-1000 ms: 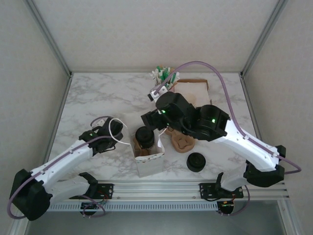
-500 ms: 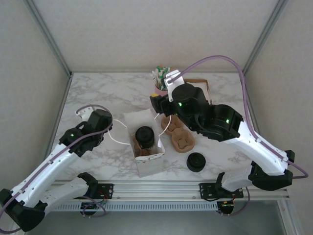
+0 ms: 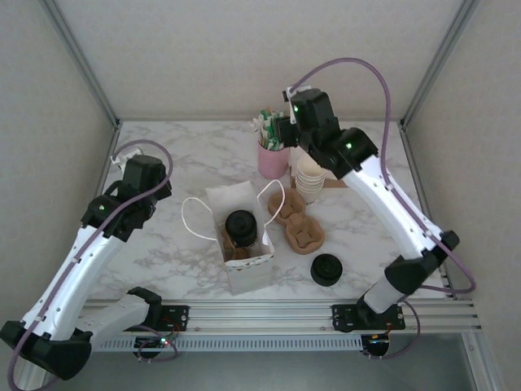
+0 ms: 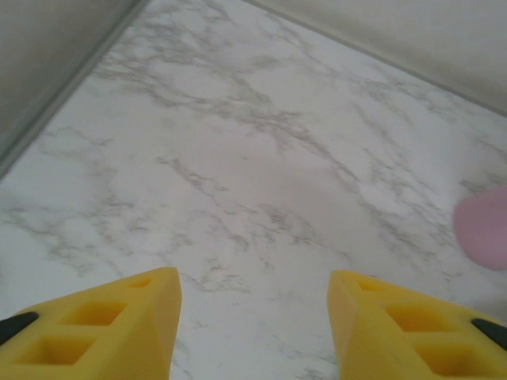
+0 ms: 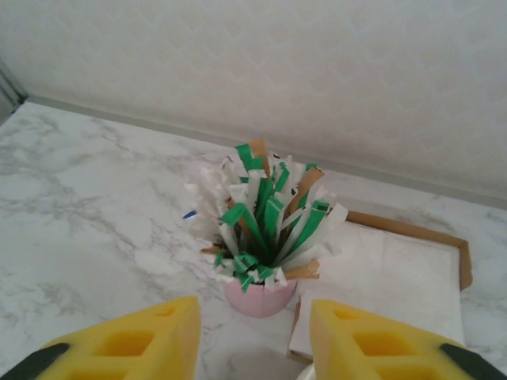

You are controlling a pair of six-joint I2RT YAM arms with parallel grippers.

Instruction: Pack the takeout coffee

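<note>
The takeout coffee (image 3: 241,225), a cream cup under a round black lid, stands upright inside the open white paper bag (image 3: 251,275) at the table's front middle. Neither gripper touches it. My left gripper (image 3: 146,173) (image 4: 253,279) hangs open over bare marble, well left of the bag, with nothing between its yellow fingers. At the back, my right gripper (image 3: 281,132) (image 5: 255,307) is raised and open just in front of the pink cup of packets (image 5: 260,294), holding nothing.
The pink cup (image 3: 273,157) (image 4: 483,229) stands behind the bag. A stack of lidless cream cups (image 3: 309,179) is to its right. A brown cup carrier (image 3: 299,226) and a bare black lid (image 3: 326,270) lie right of the bag. A cardboard tray (image 5: 412,231) holds white napkins.
Both arms have pulled away from the bag. The right gripper swung to the back above the pink cup; the left one drew back to the left. The coffee stays in the bag.
</note>
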